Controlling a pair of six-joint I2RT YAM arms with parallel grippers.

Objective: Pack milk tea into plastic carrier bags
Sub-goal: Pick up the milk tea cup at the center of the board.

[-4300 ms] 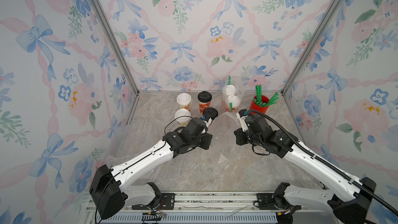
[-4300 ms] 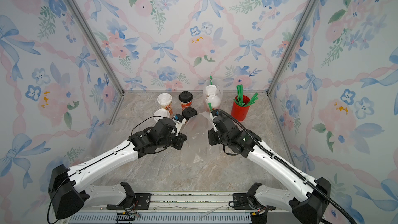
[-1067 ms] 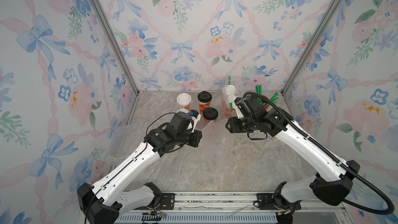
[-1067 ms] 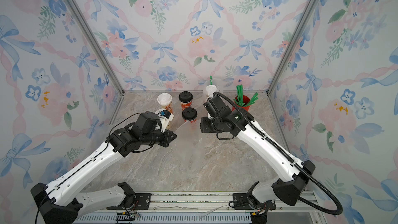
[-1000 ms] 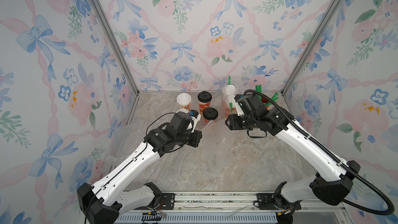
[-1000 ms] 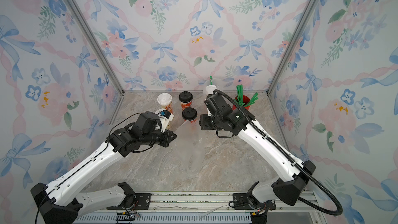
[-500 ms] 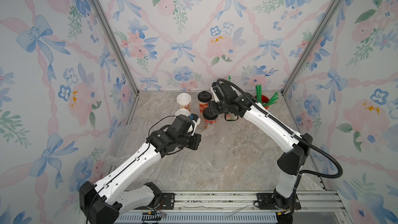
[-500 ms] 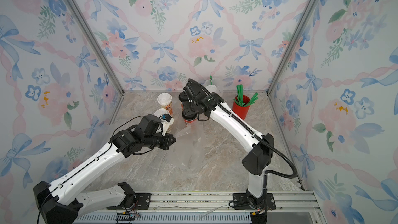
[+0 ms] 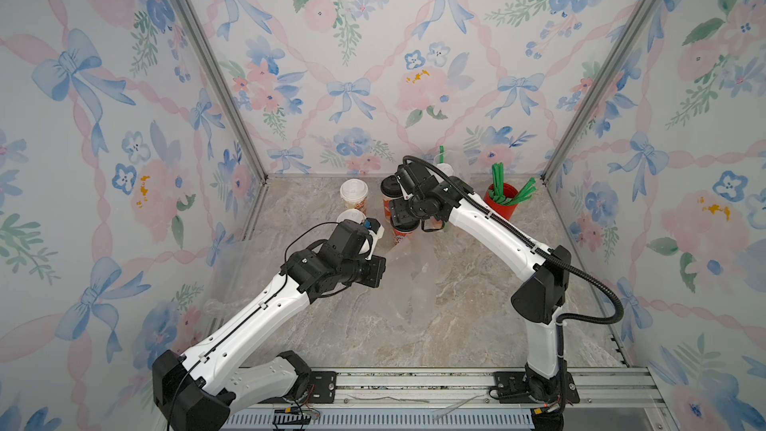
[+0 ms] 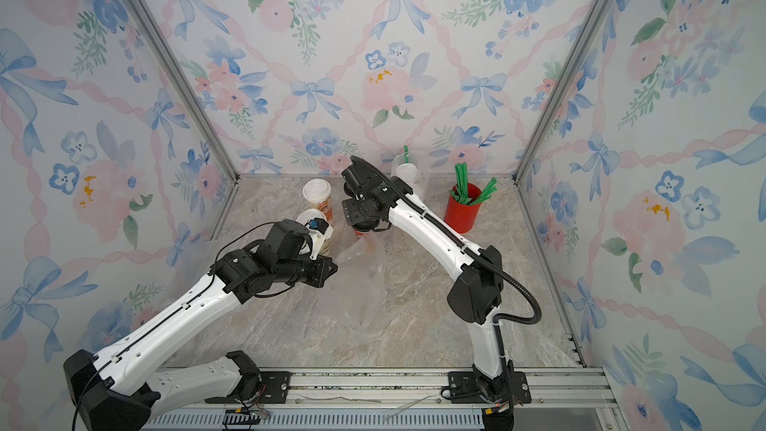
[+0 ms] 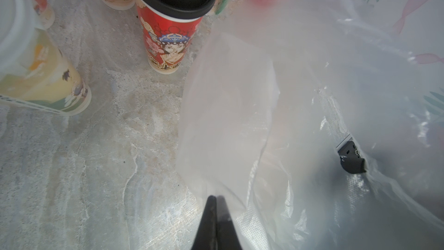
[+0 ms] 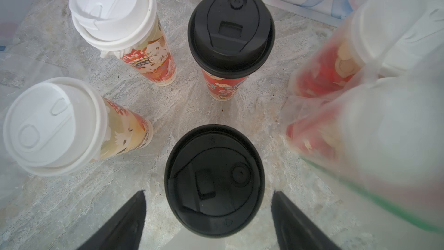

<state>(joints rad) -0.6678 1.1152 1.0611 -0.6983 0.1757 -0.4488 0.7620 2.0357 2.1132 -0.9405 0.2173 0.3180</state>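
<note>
left gripper [image 11: 216, 204]: fingers pressed together, pinching the edge of a clear carrier bag [image 11: 300, 87]. in both top views its crumpled film spread over the marble tabletop [image 9: 435, 325] between the two arms. right gripper [image 12: 208, 192]: fingers spread wide, one on each side of the near black-lidded cup [image 12: 214, 181], with a gap visible at both sides. that cup stood upright outside the bag, near a second black-lidded cup [image 12: 230, 30], a white-lidded red cup [image 12: 111, 10] and a cream-printed cup [image 12: 55, 126]. a bagged pair [image 12: 360, 73] of cups stood at the rear, near the red straw cup [image 9: 501, 205].
</note>
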